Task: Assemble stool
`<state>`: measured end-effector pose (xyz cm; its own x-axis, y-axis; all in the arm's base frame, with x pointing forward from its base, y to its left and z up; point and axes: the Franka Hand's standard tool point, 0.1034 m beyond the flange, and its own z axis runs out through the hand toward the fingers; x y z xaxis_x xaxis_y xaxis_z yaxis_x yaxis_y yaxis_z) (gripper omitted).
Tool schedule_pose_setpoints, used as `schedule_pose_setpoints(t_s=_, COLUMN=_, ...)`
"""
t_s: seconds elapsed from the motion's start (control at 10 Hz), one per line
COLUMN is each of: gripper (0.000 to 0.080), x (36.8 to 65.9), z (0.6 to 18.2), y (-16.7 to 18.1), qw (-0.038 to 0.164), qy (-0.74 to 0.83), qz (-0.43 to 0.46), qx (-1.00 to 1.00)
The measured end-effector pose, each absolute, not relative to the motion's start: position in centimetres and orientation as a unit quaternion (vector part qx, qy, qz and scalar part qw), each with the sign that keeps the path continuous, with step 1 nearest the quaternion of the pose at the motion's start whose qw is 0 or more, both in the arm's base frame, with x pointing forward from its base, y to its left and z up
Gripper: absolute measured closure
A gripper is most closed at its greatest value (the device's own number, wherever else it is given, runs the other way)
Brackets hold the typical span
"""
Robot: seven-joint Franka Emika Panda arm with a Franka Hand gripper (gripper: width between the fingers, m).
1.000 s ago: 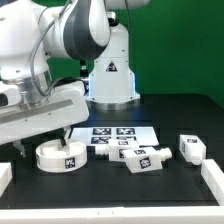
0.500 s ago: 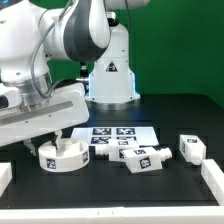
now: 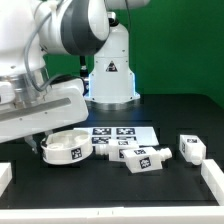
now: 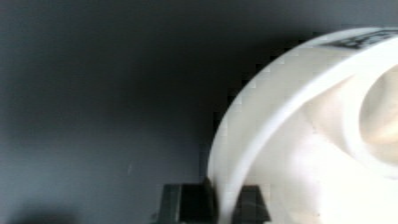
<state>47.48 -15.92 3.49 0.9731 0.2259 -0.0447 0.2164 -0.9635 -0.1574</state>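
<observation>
"Gripping what, where?"
"Gripper (image 4: 214,197) is pinched on the seat (image 3: 68,148) rim. Seat sits tilted well back from the bench's (image 3: 120,195) front edge, exterior view's left, its bowl extending ahead of the fingers (image 4: 178,205)."

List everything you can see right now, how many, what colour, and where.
seat: one, white, tilted, at the exterior view's left beside the marker board
legs: white, tagged, a cluster before the marker board, one apart toward the exterior view's right; exact count unclear
marker board: one, white, mid-table
table: one, black, under everything
edge blocks: two, white, table's near corners
arm: one, white, above the seat
jaws: one pair, dark, shut on the seat's rim
</observation>
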Motion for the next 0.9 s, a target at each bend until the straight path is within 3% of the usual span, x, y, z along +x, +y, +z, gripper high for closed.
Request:
schedule_pose_setpoints(t_s=0.3, gripper=0.0774, x=52.5, z=5.2, y=-13.2, qw=0.085, qy=-0.031, qz=0.043, qx=-0.995)
schedule_pose_setpoints(t_s=0.5, gripper=0.0774, x=56.2, z=5.8, y=-9.5, qw=0.084, qy=0.015, qz=0.049, qx=-0.995)
schedule_pose_setpoints(t_s=0.9, gripper=0.0774, x=55.7, z=5.0, y=-8.5, qw=0.08, qy=0.016, qz=0.043, qx=-0.996)
